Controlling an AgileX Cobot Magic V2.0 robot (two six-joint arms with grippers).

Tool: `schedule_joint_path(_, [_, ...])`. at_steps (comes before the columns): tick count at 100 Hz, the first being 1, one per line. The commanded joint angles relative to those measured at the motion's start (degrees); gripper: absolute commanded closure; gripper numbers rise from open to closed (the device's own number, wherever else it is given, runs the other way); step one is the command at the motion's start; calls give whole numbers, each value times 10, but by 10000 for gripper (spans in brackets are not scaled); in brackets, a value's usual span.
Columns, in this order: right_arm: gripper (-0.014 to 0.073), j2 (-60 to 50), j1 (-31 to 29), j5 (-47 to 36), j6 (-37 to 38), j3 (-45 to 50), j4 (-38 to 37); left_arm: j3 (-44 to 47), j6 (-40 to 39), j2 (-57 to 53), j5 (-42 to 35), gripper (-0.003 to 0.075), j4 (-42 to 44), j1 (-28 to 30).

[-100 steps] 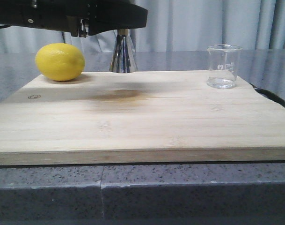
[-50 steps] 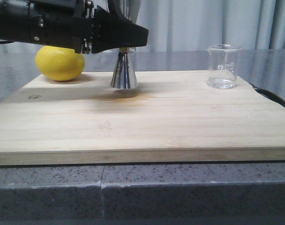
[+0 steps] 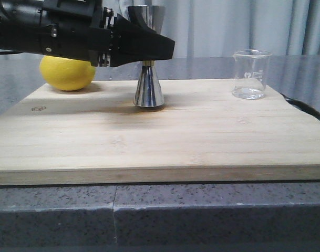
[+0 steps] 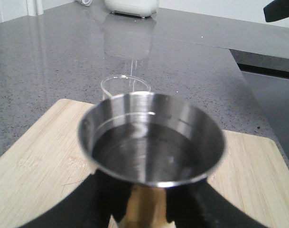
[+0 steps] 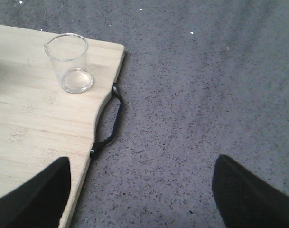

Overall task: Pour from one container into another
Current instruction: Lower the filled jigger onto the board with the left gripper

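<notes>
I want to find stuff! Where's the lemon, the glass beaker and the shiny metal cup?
lemon (image 3: 65, 73): front view, its yellow side.
glass beaker (image 5: 70, 69): right wrist view, its clear wall.
shiny metal cup (image 3: 149, 92): front view, its lower cone.

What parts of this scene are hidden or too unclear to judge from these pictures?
- The polished steel hourglass jigger: front view, its upper cone is partly hidden behind the black left hand.
- Jigger contents: left wrist view, blurred reflections; cannot tell if liquid is inside.
- The clear glass beaker: any liquid is too faint to judge.
- The yellow lemon: its top is hidden by the arm.
- Right hand: only the dark fingertips show; the rest is cut off.
</notes>
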Motion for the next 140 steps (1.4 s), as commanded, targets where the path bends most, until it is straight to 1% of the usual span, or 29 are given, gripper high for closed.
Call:
schedule_joint_path(1, [61, 0, 1, -40, -6, -20, -16, -12, 7, -27, 61, 479, -35, -4])
schedule_joint_path(35, [61, 0, 1, -40, -6, -20, -16, -12, 13, -27, 53, 479, -34, -4])
schedule_joint_path(42, [61, 0, 1, -40, -6, -20, -16, -12, 13, -27, 41, 479, -34, -4])
schedule_joint_path(54, [61, 0, 1, -40, -6, -20, -17, -12, 13, -27, 50, 479, -30, -4])
schedule_joint_path(67, [61, 0, 1, -40, -6, -20, -17, -12, 13, -26, 27, 479, -23, -4])
schedule_joint_path(122, [61, 0, 1, -40, -6, -20, -17, -12, 13, -23, 25, 477, -11, -4])
schedule_joint_path(130, [61, 0, 1, -40, -6, -20, -17, -12, 13, -23, 25, 466, -9, -4])
schedule_joint_path(140, [61, 0, 1, -40, -6, -20, -17, -12, 13, -23, 25, 419, -9, -4])
